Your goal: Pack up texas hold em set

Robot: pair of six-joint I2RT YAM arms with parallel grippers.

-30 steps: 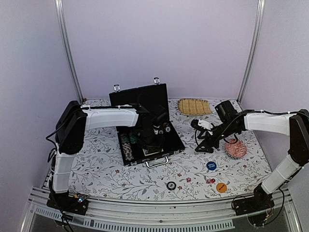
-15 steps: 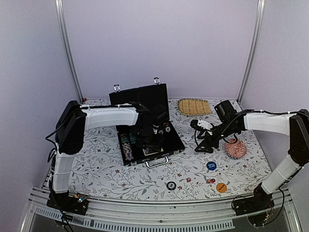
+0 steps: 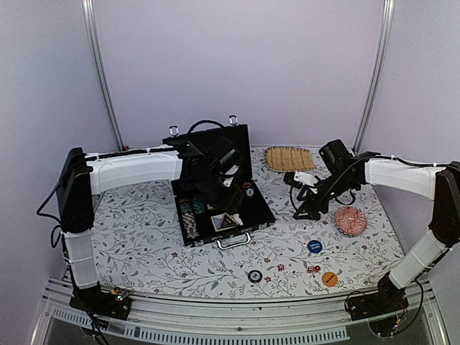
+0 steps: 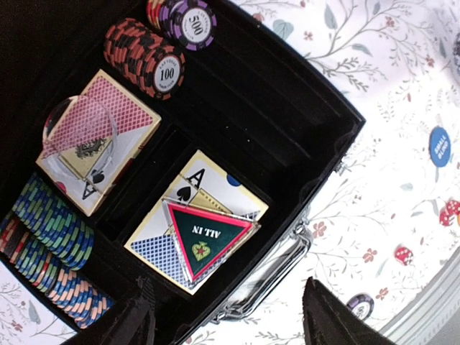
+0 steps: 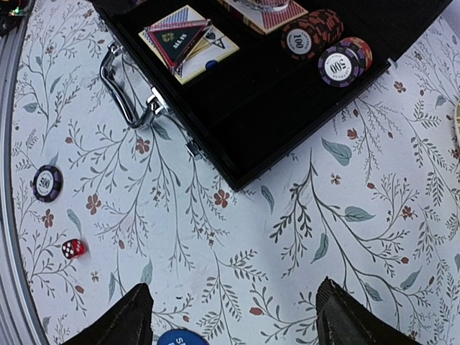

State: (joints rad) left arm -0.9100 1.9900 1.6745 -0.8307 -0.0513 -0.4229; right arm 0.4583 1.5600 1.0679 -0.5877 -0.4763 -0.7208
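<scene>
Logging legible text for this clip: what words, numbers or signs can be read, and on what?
"500": purple chip stack.
"100": red-black chip stack.
"ALL IN": triangular marker.
"A" with a spade: face-up card under that marker.
"SMALL BLIND": blue disc.
Too small or blurred to read: lettering on the orange disc.

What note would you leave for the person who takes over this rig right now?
Left tool: open, empty, above the open black rectangular briefcase.
Right tool: open, empty, over the flowered table, right of it.
Done: chip rows, two card decks and triangular green plaque lie inside.
To do: round blue disc, round orange disc, dark round chip and small red dice lie outside; then shut the lid.
</scene>
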